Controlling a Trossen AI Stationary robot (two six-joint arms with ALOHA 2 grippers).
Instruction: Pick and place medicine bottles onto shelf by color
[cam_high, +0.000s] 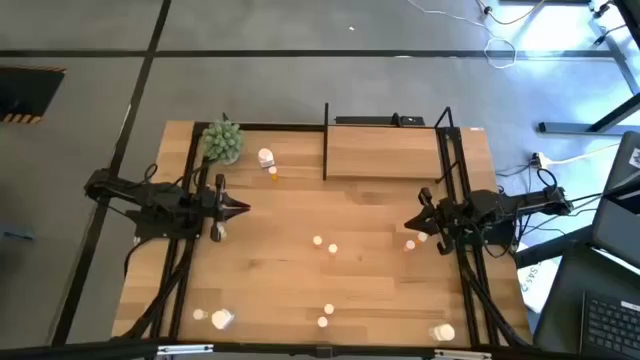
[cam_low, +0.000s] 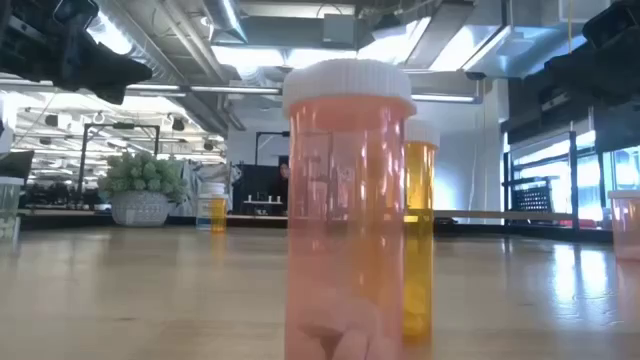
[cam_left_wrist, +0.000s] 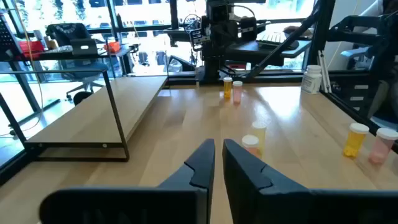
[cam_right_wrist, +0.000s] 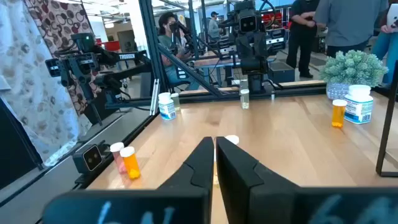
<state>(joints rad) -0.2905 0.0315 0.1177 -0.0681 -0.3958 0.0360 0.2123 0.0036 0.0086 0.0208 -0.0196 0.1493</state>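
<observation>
Light wood covers the worktop (cam_high: 350, 215), and small medicine bottles (cam_high: 325, 244) lie scattered across it: two near the middle, two just beside the right arm, and several along the near edge, including a larger white one (cam_high: 222, 319) at the near left and another (cam_high: 444, 333) at the near right. At table height, a pinkish bottle (cam_low: 348, 210) with a white cap stands close to the camera, with an orange one (cam_low: 419, 228) just behind it. The shelf (cam_high: 385, 152) sits at the far edge, right of centre, and nothing can be seen on its board. A green plant ball (cam_high: 223, 141) stands at the far left, with a white bottle (cam_high: 265, 158) and a small orange one (cam_high: 273, 172) just beside it. The left gripper (cam_high: 240, 208) hovers at the left side, its fingers (cam_left_wrist: 202, 163) together and empty; the right gripper (cam_high: 410, 224) hovers at the right side, fingers (cam_right_wrist: 200, 160) likewise together and empty.
</observation>
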